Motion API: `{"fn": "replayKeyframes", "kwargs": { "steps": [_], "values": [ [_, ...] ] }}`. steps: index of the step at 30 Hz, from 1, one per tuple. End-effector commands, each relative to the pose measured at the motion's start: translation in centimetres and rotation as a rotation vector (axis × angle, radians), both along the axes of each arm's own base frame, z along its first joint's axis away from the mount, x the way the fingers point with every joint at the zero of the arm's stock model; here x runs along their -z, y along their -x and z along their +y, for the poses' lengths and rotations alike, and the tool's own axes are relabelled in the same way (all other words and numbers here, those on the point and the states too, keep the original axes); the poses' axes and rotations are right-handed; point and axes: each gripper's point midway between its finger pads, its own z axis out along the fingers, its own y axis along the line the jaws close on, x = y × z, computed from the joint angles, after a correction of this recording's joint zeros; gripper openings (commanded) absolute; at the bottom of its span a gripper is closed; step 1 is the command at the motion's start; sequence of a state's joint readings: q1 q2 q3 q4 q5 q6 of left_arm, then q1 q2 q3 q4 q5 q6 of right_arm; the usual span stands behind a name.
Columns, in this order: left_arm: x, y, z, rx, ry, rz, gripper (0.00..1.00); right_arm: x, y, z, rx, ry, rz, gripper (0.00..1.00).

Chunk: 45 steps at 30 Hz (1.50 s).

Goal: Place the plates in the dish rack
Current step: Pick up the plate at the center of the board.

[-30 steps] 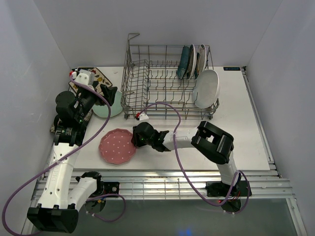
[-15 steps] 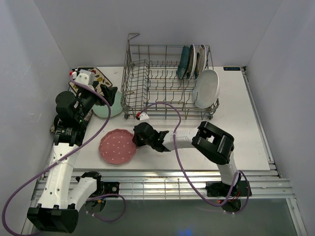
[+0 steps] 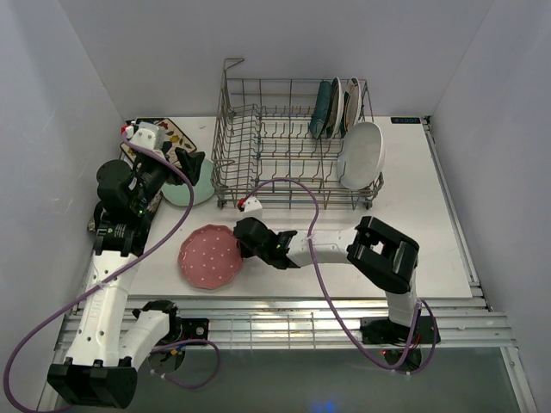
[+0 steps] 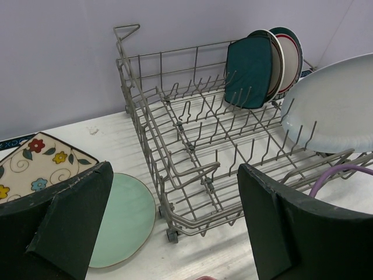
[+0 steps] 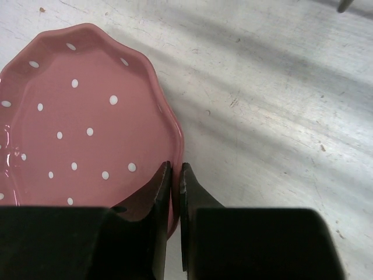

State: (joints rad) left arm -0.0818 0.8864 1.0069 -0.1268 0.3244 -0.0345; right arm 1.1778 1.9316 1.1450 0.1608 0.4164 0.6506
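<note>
The pink dotted plate [image 3: 209, 255] lies on the table's front left. My right gripper [image 3: 245, 234] is shut on its right rim, and the right wrist view shows that rim [image 5: 76, 140] pinched between the narrow jaws of the right gripper [image 5: 175, 169]. The grey wire dish rack [image 3: 275, 146] holds a dark teal square plate [image 3: 321, 110] and round rimmed plates [image 3: 344, 103] upright at its back right. A white oval plate [image 3: 362, 155] leans on its right end. My left gripper [image 3: 185, 163] hangs open over a mint plate [image 3: 196, 191], holding nothing.
A cream floral square plate [image 3: 176, 136] lies at the back left, beside the mint plate [image 4: 119, 219]. A purple cable [image 3: 284, 185] arcs in front of the dish rack [image 4: 204, 151]. Side walls stand close on both sides.
My right gripper has closed on the pink plate's rim. The plate has shifted slightly right with it. The left arm has not moved.
</note>
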Motion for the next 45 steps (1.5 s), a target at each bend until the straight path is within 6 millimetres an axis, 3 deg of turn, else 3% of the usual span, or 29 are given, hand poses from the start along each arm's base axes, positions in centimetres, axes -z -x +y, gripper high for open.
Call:
{"fn": "replayKeyframes", "kwargs": {
  "steps": [1, 16, 31, 45],
  "values": [
    [-1.1, 0.6, 0.2, -0.011, -0.002, -0.041, 0.98, -3.6, -1.4, -1.1, 0.041, 0.031, -0.115, 0.08],
    [-1.7, 1.0, 0.5, -0.025, -0.001, -0.060, 0.98, -9.0, -1.4, -2.8, 0.070, 0.092, -0.255, 0.08],
    [-2.4, 1.4, 0.9, -0.046, 0.003, -0.085, 0.98, -16.9, -0.7, -4.3, 0.017, 0.046, -0.409, 0.08],
    [-2.6, 1.5, 1.0, -0.054, 0.005, -0.093, 0.98, -22.6, -1.0, -6.7, 0.027, 0.060, -0.526, 0.08]
  ]
}}
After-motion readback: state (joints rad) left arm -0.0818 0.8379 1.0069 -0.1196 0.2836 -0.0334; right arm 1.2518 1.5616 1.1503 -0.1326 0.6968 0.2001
